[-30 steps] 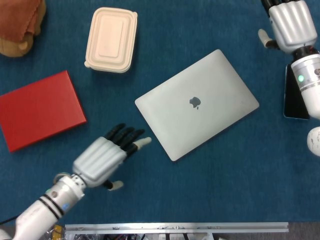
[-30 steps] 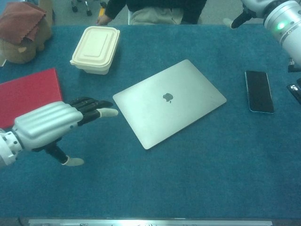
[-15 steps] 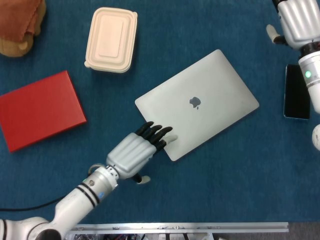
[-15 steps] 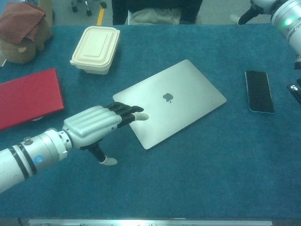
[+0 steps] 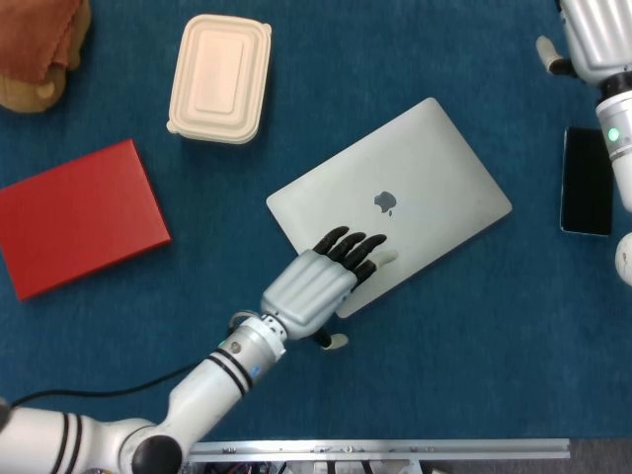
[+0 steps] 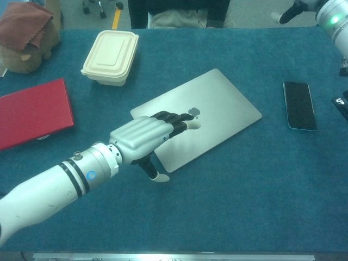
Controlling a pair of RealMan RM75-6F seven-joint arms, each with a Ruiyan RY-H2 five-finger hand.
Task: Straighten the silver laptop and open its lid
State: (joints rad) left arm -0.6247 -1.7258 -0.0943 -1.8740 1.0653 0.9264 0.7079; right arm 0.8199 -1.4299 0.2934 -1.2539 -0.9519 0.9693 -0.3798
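Silver laptop (image 5: 395, 205) is lying closed near the middle of a blue table covering (image 5: 444, 365), turned at an angle so its edges are running diagonally to the table's edges, its logo facing up.

Furthest to the left of the laptop, a brown soft toy (image 5: 39, 49) with a rust-coloured cloth (image 6: 24, 22) draped over it is sitting at the far corner. Nearer the front and still well left of the laptop, a red flat box (image 5: 79, 217) is lying on the covering. Between the toy and the laptop, towards the far side, a cream lidded food container (image 5: 219, 79) is standing apart from the laptop's far left corner.

The left hand (image 5: 316, 286) is reaching in from the front left and lying palm down across the laptop's near left edge. Its fingers (image 5: 351, 247) are stretching out fairly straight and slightly apart over the lid, just short of the logo, gripping nothing; the thumb is pointing down onto the covering beside the laptop's near corner.

To the right of the laptop, a black phone (image 6: 299, 106) is lying flat, well apart from it. Beyond the phone, at the far right edge, the right hand (image 5: 592, 39) is showing only in part, and of its fingers only the thumb can be made out clearly.
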